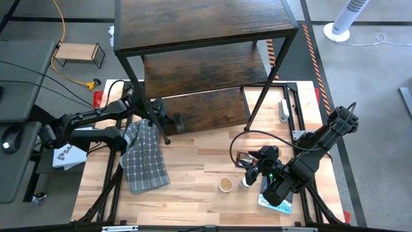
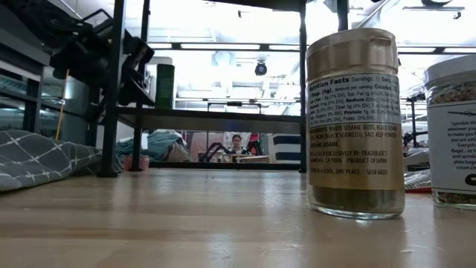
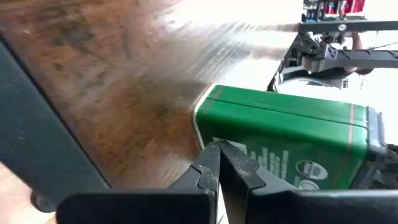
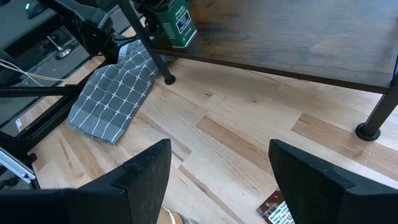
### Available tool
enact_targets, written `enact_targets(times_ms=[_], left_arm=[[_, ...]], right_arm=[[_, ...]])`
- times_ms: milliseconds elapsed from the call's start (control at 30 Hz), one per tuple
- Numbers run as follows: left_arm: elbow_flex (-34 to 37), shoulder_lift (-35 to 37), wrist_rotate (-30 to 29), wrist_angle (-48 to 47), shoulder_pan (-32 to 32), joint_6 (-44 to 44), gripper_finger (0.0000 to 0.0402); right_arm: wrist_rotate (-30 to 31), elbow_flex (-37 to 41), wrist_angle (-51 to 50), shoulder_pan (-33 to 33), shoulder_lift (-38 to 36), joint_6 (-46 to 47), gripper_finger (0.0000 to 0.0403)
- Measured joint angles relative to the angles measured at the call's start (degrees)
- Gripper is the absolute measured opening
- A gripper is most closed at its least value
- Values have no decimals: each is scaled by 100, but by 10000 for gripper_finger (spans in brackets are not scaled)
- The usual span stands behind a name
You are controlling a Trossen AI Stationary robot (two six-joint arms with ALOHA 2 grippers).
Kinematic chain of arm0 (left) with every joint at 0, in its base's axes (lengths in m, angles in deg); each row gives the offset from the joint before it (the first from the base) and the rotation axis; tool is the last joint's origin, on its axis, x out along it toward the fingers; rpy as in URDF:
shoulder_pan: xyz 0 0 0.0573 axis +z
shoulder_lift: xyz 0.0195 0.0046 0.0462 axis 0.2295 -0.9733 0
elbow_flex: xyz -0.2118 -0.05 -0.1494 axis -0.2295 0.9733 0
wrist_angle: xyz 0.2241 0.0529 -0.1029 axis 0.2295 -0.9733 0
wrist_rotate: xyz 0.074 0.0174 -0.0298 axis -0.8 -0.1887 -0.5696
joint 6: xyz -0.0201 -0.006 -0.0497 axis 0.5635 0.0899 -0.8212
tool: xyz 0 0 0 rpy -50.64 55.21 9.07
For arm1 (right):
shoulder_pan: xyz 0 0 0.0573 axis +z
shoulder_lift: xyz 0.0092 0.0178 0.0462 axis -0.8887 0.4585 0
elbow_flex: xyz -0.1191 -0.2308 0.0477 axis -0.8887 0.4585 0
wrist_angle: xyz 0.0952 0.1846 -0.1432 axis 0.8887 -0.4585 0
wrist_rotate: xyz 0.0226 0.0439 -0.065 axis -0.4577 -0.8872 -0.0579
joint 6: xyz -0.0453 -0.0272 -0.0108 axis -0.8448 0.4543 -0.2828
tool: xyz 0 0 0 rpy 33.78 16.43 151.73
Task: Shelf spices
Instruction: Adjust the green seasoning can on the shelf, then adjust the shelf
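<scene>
— Spices first: where are they?

— Green tin (image 4: 175, 23) stands on the shelf's (image 1: 193, 69) lowest board, my left claw (image 3: 219, 163) pinched shut beside it, apparently off it. Tan-capped jar (image 1: 226, 185) and a white-capped jar (image 1: 247, 182) wait on the table.

— Next?

— My right claw (image 4: 217, 180), spread wide and empty, must drop over a jar.

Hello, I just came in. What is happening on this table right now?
The robot is putting spices onto the shelf. Its left hand, shut, is at the lowest board, right by a green tin that stands there. The right hand hangs open above the table, near a gold-capped jar and a white-capped jar not yet shelved. A grey checked cloth lies by the shelf's leg.
</scene>
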Motion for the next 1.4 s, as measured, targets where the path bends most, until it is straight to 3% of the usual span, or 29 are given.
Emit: enact_targets(times_ms=[267,600,833,1133,1400], left_arm=[[0,-240,-96,114,-97,-111,0],[6,-841,-261,1333,-406,-595,0],[2,-619,-210,1140,-284,-366,0],[2,565,-583,354,482,65,0],[2,2623,-342,-620,494,983,0]], right_arm=[[87,0,-1,-13,0,0,265],[161,0,1,-76,0,2,265],[170,0,22,-74,-1,1,265],[171,0,67,-74,-2,0,265],[98,0,732,-110,-2,-319,265]])
